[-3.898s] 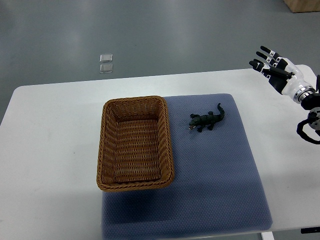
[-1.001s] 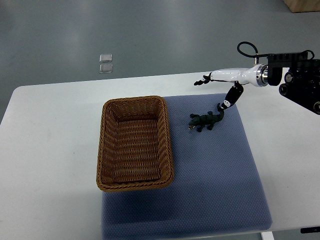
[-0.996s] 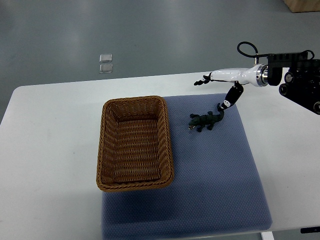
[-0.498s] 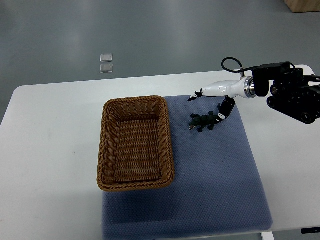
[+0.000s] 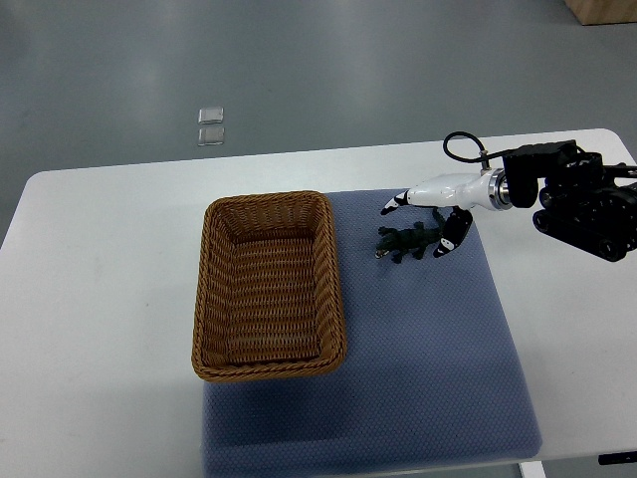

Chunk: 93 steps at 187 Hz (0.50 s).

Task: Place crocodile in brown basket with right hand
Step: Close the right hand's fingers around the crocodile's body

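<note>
floor (image 5: 328, 70): grey, glossy | table (image 5: 100, 299): white | mat (image 5: 428, 339): blue

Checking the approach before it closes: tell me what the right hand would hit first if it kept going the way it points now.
The right hand points left, fingers spread over the toy crocodile. That would likely come first, then the brown basket rim. The hand's height above the mat is unclear.

The right robot hand (image 5: 430, 212) reaches in from the right edge, fingers spread and pointing downward.

Woven wicker basket (image 5: 269, 287), dimpled blue mat (image 5: 418, 349), matt white table (image 5: 100, 299)
</note>
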Tool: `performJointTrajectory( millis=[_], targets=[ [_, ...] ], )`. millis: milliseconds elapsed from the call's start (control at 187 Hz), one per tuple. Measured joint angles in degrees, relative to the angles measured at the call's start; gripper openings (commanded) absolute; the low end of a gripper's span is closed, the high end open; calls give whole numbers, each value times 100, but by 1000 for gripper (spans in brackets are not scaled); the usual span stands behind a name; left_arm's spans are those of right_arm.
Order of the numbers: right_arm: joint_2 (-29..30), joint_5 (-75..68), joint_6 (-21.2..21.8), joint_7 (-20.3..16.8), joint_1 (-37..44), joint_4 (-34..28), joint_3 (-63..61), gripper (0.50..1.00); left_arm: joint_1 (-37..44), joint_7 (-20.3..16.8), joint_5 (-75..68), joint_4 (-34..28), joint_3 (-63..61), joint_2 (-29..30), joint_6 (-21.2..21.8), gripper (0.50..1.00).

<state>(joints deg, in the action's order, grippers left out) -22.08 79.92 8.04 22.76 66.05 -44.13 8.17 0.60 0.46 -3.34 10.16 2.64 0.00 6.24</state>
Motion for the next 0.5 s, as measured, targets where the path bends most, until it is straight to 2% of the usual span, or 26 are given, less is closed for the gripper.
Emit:
performJointTrajectory(
  millis=[171,498],
  targets=[
    [36,-2,-185,2,-54,0,126,919,2,0,0,-1,0,0,0,1000],
    [71,-3,-206,14,-79,1,178,915,2,2,0,-1,0,0,0,1000]
  ],
)
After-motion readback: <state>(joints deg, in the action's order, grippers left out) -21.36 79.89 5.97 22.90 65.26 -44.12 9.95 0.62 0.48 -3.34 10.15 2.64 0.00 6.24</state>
